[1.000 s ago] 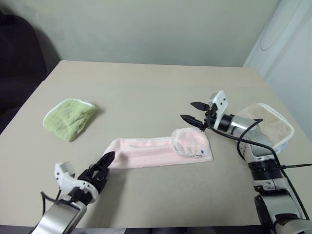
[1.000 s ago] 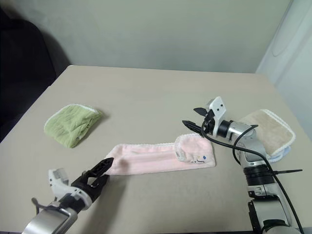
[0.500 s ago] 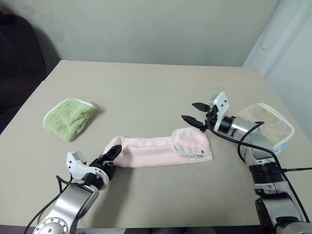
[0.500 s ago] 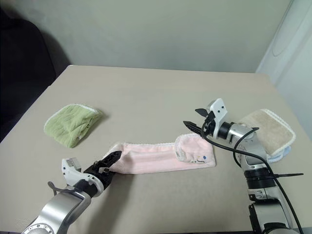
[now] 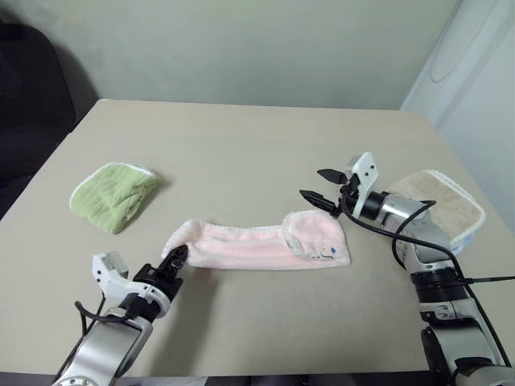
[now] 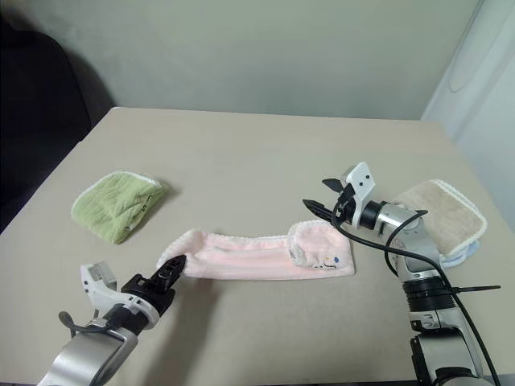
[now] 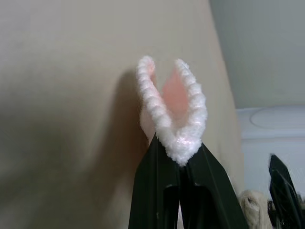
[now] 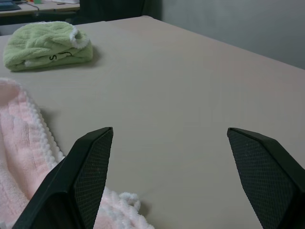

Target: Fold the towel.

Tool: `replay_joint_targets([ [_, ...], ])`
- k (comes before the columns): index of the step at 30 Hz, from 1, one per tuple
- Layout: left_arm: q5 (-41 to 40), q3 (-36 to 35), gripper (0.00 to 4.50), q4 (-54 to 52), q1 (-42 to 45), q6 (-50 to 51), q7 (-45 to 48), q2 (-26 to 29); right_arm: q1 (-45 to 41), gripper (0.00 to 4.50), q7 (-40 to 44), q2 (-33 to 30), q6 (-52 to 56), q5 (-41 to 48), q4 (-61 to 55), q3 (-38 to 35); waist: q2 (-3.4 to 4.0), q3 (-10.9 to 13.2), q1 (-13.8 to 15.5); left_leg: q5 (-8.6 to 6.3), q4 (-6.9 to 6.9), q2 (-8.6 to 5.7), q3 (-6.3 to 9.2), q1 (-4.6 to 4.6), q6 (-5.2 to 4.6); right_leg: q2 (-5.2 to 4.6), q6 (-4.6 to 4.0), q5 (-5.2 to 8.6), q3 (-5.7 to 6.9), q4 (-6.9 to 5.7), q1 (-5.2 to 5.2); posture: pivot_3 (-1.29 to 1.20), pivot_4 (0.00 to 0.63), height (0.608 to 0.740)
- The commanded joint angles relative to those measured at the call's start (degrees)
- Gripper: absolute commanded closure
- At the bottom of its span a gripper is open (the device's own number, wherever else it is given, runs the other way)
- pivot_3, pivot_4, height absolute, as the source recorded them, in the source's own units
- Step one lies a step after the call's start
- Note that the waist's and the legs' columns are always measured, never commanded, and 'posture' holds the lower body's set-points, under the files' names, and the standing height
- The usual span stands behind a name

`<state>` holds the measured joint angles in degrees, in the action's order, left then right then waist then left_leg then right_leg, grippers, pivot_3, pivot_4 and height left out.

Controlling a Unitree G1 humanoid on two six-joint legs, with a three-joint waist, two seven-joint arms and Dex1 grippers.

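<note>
Two grippers: left gripper (image 5: 175,259) is clamped on the end of the long pale pink terry towel (image 5: 257,248), lower centre of frame, end lifted off the beige table (image 5: 241,153). Left wrist view shows the pinched white edging doubled over. Right gripper (image 5: 319,184) gapes wide, empty, beside the towel's folded end.

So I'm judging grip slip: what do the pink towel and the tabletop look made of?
The pale pink towel looks like soft terry cloth: fuzzy looped pile, with a nubby white stitched edge seen up close. The beige tabletop looks like smooth matte laminate, though it could be painted wood; no grain or shine.
</note>
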<state>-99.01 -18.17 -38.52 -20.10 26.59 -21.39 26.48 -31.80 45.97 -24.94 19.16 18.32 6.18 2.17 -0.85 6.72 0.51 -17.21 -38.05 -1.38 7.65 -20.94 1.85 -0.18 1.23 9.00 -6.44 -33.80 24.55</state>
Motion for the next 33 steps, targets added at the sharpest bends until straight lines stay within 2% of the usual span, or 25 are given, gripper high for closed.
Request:
replay_joint_targets([
  [1,3.2,-1.1,4.48,-2.9,3.5,2.9,8.3,5.5,0.4,0.43,-1.6,-1.4,0.2,1.4,-1.4,-4.4,0.01,0.0,0.2,0.00,0.00,-0.01,0.01,-0.02,-0.01,0.00,-0.05,-0.03,0.00,0.00,0.00,0.00,0.150,0.740],
  [5,7.1,1.6,4.48,1.1,10.0,6.0,15.7,10.4,2.1,0.43,-3.3,-2.6,0.9,0.8,-1.4,-6.7,-0.04,0.0,0.3,0.00,-0.02,-0.09,0.00,-0.03,-0.03,-0.05,-0.13,-0.08,-0.03,0.06,-0.03,0.00,0.150,0.740],
  [8,13.4,7.1,4.48,4.4,17.1,10.5,22.9,14.2,3.7,0.43,-4.8,-3.5,1.8,1.1,-3.0,-8.4,-0.08,0.0,0.3,-0.02,0.00,-0.07,0.02,-0.02,-0.03,-0.06,-0.19,-0.12,-0.01,0.05,-0.02,0.00,0.150,0.740],
  [11,19.7,13.5,4.48,9.6,25.9,13.9,27.9,14.5,4.9,0.43,-6.8,-4.1,2.5,1.2,-4.3,-10.0,-0.07,0.0,0.3,-0.02,0.00,-0.06,-0.03,0.00,-0.02,-0.07,-0.26,-0.16,-0.01,0.04,0.00,0.00,0.150,0.740],
  [14,26.6,21.9,4.48,15.2,38.1,17.7,32.9,11.4,6.1,0.43,-8.8,-4.6,3.3,1.4,-5.8,-11.9,-0.10,0.0,0.5,0.00,-0.02,-0.05,-0.03,-0.04,-0.04,-0.10,-0.27,-0.17,-0.02,0.05,0.01,0.00,0.150,0.740],
  [17,34.0,29.8,4.48,22.0,50.1,21.5,35.7,5.6,7.7,0.43,-10.3,-5.1,4.3,1.7,-8.2,-13.4,-0.12,0.0,0.9,0.06,-0.09,-0.11,-0.04,-0.12,-0.15,-0.18,-0.27,-0.18,-0.03,0.08,-0.02,0.00,0.150,0.740],
  [20,39.5,34.5,4.48,29.1,59.5,23.2,39.3,-1.5,9.5,0.43,-11.7,-5.4,5.4,2.0,-10.8,-14.7,-0.16,0.0,0.9,0.02,-0.12,-0.20,-0.07,-0.11,-0.22,-0.28,-0.17,-0.24,-0.03,0.13,-0.10,0.00,0.150,0.740],
  [23,44.9,38.8,4.48,34.7,66.4,24.2,43.6,-7.7,11.6,0.43,-13.1,-5.4,6.4,2.3,-13.7,-16.0,-0.17,0.0,1.0,0.05,-0.12,-0.21,-0.09,-0.13,-0.21,-0.32,0.39,-0.55,-0.01,0.46,-0.22,0.00,0.150,0.740],
  [24,47.2,40.4,4.48,36.6,68.2,24.5,44.8,-9.4,12.3,0.43,-13.6,-5.4,6.8,2.5,-14.6,-16.4,-0.17,0.0,1.1,0.22,-0.11,-0.19,-0.09,-0.14,-0.13,-0.32,0.73,-0.76,-0.01,0.68,-0.33,0.00,0.150,0.740],
  [28,55.4,45.8,4.48,41.9,72.1,23.7,50.2,-14.0,14.9,0.43,-15.4,-5.3,8.2,3.2,-18.2,-17.8,-0.16,0.0,1.0,0.35,-0.11,-0.18,-0.16,-0.11,-0.94,-0.33,0.91,-0.78,-0.08,0.89,-0.47,0.00,0.150,0.740],
  [30,59.4,48.3,4.48,43.8,72.6,23.2,52.5,-15.3,16.0,0.43,-16.2,-5.3,8.7,3.5,-19.5,-18.3,-0.16,0.0,0.9,0.35,-0.12,-0.16,-0.17,-0.10,-0.92,-0.33,1.37,-0.52,-0.08,0.89,-0.49,0.00,0.150,0.740],
  [33,65.8,52.2,4.48,46.4,72.2,21.8,55.0,-16.5,17.1,0.43,-17.2,-5.3,9.3,3.9,-21.1,-19.0,-0.12,0.0,1.0,0.38,-0.13,-0.13,-0.18,-0.13,-0.88,-0.33,1.61,-0.49,-0.09,0.89,-0.49,0.00,0.150,0.740],
])
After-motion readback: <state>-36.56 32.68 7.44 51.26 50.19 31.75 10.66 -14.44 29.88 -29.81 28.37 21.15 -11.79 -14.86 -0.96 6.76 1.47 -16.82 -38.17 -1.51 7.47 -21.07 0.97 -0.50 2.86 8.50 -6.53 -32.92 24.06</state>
